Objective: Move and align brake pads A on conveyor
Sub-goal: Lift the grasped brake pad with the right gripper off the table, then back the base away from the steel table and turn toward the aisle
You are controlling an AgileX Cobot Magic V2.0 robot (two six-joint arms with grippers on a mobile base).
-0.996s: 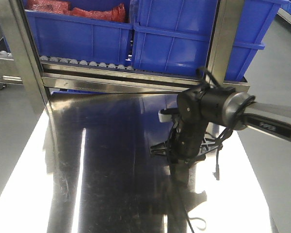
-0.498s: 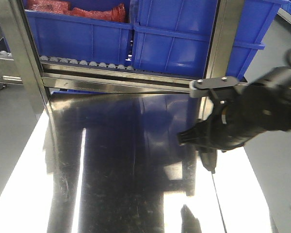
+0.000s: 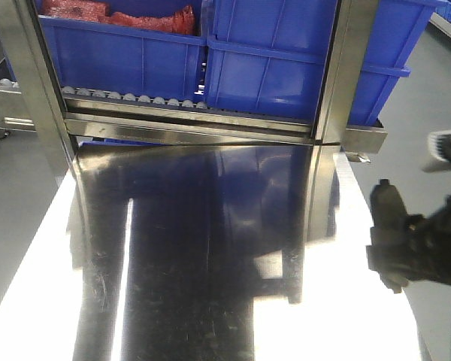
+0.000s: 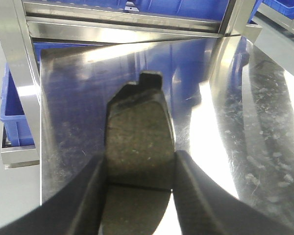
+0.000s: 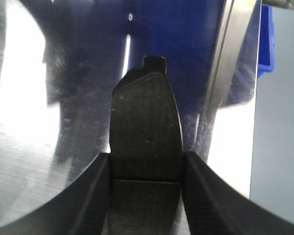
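a: what's the left gripper [image 4: 139,169] doing?
b: its two fingers are clamped on the sides of a brake pad [image 4: 139,132]. the notched end points far, over the steel table [image 4: 235,122]. the table's left edge and a steel post [image 4: 19,83] lie to its left. the shiny sheet spreads wide to the right and far side.
a: and the right gripper [image 5: 144,166]?
b: it's pinching a second brake pad [image 5: 146,122] the same way, with the groove just at the fingertips. the table's right edge runs close on its right, with grey floor [image 5: 279,122] past it. open sheet lies to the left.
a: front view?
b: the right arm [image 3: 417,248], blurred, sits at the table's right edge. blue bins [image 3: 135,53] wall off the far side.
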